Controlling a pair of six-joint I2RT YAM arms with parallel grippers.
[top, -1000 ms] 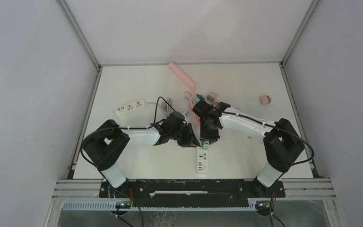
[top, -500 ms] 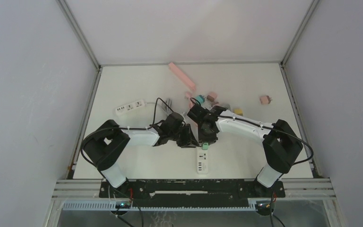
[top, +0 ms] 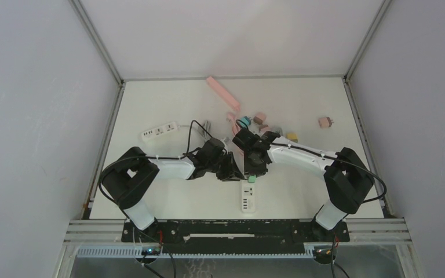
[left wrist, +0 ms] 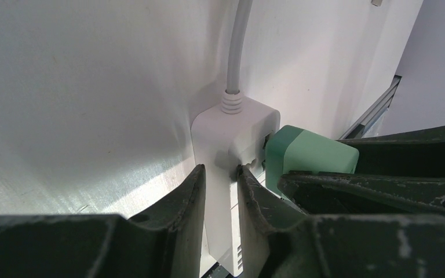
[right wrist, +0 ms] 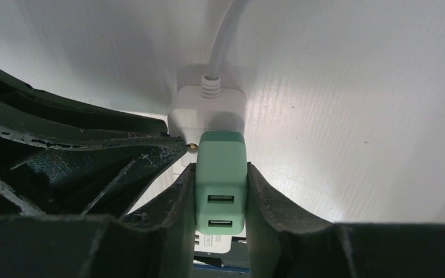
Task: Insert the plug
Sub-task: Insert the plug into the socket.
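plug (right wrist: 221, 184) tight in right gripper (right wrist: 220, 172)

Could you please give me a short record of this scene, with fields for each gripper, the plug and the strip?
left gripper: part open at the white power strip, near its cord end
right gripper: shut on the green USB charger
charger position: against the strip's face by the cord end; whether it is fully seated cannot be told
cord: leaves the strip's end, heading away
other items: second white strip, pink strip, loose pink plug
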